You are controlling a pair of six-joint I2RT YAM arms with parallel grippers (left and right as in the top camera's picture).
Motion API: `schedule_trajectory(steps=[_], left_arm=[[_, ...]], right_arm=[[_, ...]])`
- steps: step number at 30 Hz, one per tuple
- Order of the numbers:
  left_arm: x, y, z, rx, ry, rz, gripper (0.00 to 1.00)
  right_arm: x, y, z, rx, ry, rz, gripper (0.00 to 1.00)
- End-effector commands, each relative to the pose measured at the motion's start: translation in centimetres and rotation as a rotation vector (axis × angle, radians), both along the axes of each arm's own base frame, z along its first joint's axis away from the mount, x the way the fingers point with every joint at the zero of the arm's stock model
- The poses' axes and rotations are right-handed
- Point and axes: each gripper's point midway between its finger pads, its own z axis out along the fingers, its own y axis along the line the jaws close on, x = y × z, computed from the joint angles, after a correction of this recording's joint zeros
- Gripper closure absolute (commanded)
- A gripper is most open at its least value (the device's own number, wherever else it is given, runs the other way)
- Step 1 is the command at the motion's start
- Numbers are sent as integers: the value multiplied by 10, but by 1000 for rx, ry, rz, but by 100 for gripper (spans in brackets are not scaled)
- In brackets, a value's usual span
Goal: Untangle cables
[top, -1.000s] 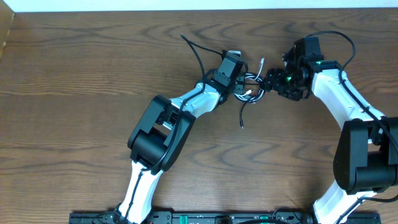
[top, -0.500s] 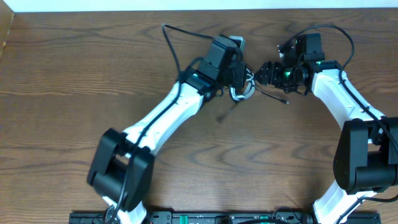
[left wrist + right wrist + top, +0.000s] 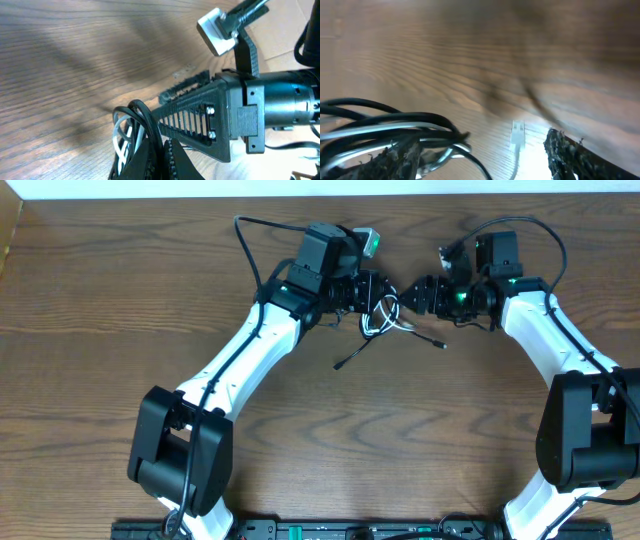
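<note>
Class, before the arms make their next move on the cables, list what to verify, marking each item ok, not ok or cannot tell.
1. Left claw shut on the cables: ok.
2. Right claw open, ready to take a strand: ok.
3. Black and white cables apart: not ok, they are looped together in one bundle.
4. White plug in sight of the right wrist camera: ok.
5. Bundle lifted clear of the table: cannot tell.

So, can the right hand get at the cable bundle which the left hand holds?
Probably yes. The right hand stands open just beside the cable bundle, with nothing between them. Its wrist view shows the black and white loops right in front of it. The left hand is shut on the bundle.
</note>
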Motion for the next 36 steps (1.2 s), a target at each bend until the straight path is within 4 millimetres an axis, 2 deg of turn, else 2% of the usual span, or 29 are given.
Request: schedule_trajectory(steps=[1,6,10,12,18,21,26,31,34,36], left_arm=[[-4,-3,10,-54,9,-50,93],[3,-3,18,-99,19,-11,92],[5,-13,38,-202,21,-25,93],[5,-20,55,-282,33,-33,92],[1,-29,86,-407,16,-102,93],[5,-24,102,-460,-10,-113,93],[17,-2,131,-529,-57,-91,92],[12,15,160,-564,-115,-116,92],[3,14,164,-568,-119,-162,92],[-2,12,158,-550,-111,-193,93]], right_arm=[[-2,21,29,132,-69,99,24],[-3,27,32,143,-78,115,24],[1,19,15,36,-37,27,25],[3,17,6,-30,-16,-30,25],[3,-26,-20,-191,130,-336,32],[-2,-41,-29,-245,165,-392,32],[-14,-57,-46,-274,214,-420,33],[-27,-69,-64,-288,250,-429,36],[-29,-68,-67,-296,238,-408,37],[-28,-65,-67,-296,224,-380,37]])
